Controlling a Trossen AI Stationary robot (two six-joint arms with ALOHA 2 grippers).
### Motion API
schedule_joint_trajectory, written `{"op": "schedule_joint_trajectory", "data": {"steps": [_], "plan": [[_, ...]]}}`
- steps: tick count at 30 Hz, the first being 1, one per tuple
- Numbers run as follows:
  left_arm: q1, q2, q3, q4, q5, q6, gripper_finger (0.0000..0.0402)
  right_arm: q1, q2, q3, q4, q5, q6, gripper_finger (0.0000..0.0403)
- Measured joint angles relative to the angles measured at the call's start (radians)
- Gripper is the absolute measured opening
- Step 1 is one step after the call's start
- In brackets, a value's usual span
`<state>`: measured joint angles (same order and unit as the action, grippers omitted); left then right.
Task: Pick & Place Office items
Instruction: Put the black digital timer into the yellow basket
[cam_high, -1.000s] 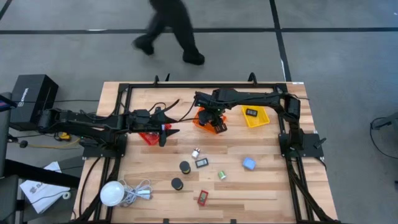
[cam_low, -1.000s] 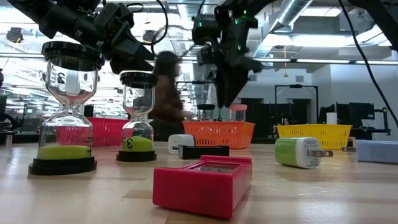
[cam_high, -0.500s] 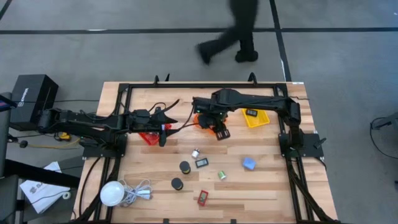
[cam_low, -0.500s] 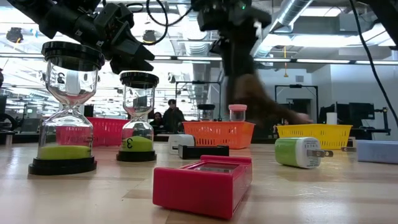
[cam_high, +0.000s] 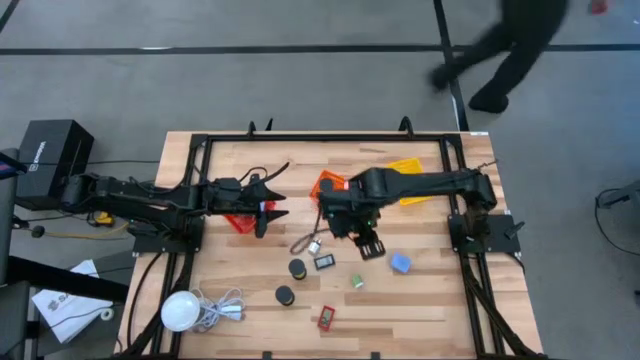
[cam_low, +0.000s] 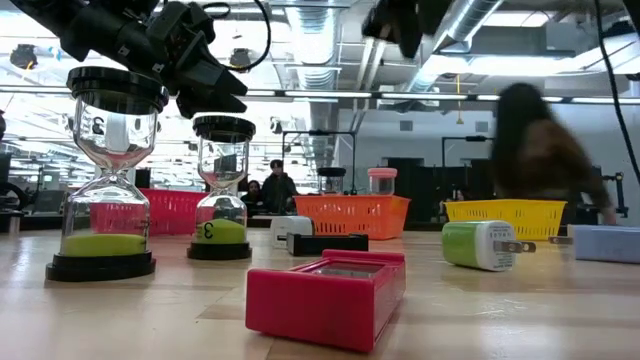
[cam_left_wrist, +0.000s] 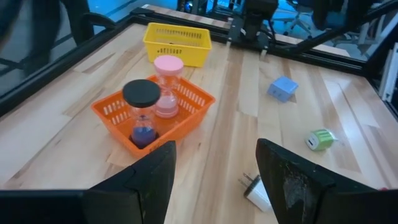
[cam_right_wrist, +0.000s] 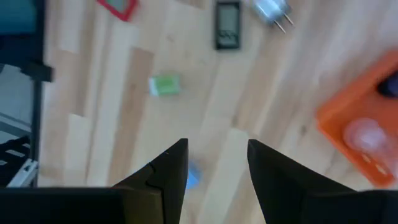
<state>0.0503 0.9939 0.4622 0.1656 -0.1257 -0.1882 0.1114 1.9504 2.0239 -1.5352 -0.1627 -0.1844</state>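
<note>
High view: right gripper (cam_high: 368, 246) hangs over mid-worktop (cam_high: 430, 290), fingers spread and empty, blue block (cam_high: 401, 263) just beside at four o'clock; left gripper (cam_high: 268, 208) waits over the red basket (cam_high: 240, 221), fingers parted, empty. Low view: two sand timers (cam_low: 220, 187) stand at nine o'clock. Left wrist view: orange basket (cam_left_wrist: 186, 118) holds two timers. Right wrist view: green piece (cam_right_wrist: 165, 84) lies loose. Judgement: between picks; next, descend squarely on one item.

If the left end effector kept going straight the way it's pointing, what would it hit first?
Probably the orange basket holding the black-capped and pink hourglasses, which sits just ahead of the open left end effector; depth is uncertain.
</note>
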Motion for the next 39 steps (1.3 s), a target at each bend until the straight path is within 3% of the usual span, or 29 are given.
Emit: {"op": "schedule_joint_trajectory", "data": {"steps": [6, 10, 16, 21, 27, 34, 39], "plan": [[-0.041, 0.0, 0.0, 0.002, 0.0, 0.0, 0.0218, 0.113, -0.076, -0.006, 0.023, 0.001, 0.044, 0.0157], [-0.073, 0.0, 0.0, 0.009, 0.0, 0.0, 0.0218, 0.182, -0.173, -0.105, 0.16, 0.001, 0.047, 0.0157], [-0.131, 0.0, 0.0, 0.019, 0.0, 0.0, 0.0218, 0.252, -0.403, -0.466, 0.494, 0.002, 0.071, 0.0157], [-0.164, 0.0, 0.0, 0.032, 0.0, 0.0, 0.0218, 0.258, -0.566, -0.774, 0.725, 0.005, 0.298, 0.0157], [-0.168, 0.0, 0.0, 0.046, 0.0, 0.0, 0.0218, 0.253, -0.646, -0.968, 0.705, 0.034, 0.648, 0.0157], [-0.168, 0.0, 0.0, 0.063, 0.0, 0.0, 0.0218, 0.251, -0.631, -1.063, 0.696, 0.059, 0.802, 0.0157], [-0.167, 0.0, 0.0, 0.079, 0.0, 0.0, 0.0218, 0.236, -0.581, -1.067, 0.639, -0.013, 0.858, 0.0157]]}}
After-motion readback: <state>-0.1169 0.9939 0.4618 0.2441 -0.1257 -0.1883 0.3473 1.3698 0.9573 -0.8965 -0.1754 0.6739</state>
